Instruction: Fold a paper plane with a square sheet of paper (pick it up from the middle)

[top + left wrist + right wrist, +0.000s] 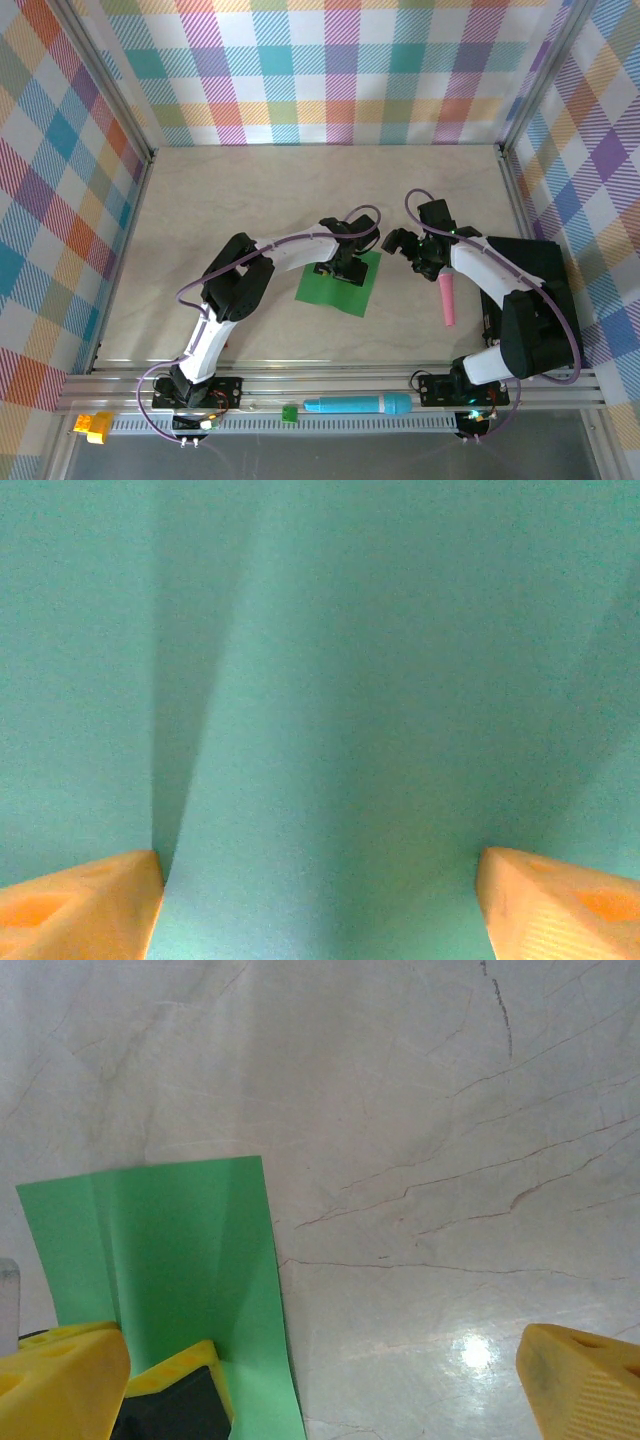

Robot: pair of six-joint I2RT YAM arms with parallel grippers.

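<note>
Left fingers (80,910) apart and pointing down, right fingers (580,1375) spread wide

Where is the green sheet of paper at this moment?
In the top view, the green paper lies near the middle of the table, under the left gripper, with the right gripper just to its right.

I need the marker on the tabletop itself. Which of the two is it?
The pink marker: it lies on the table, while the teal marker sits on the front rail.
</note>
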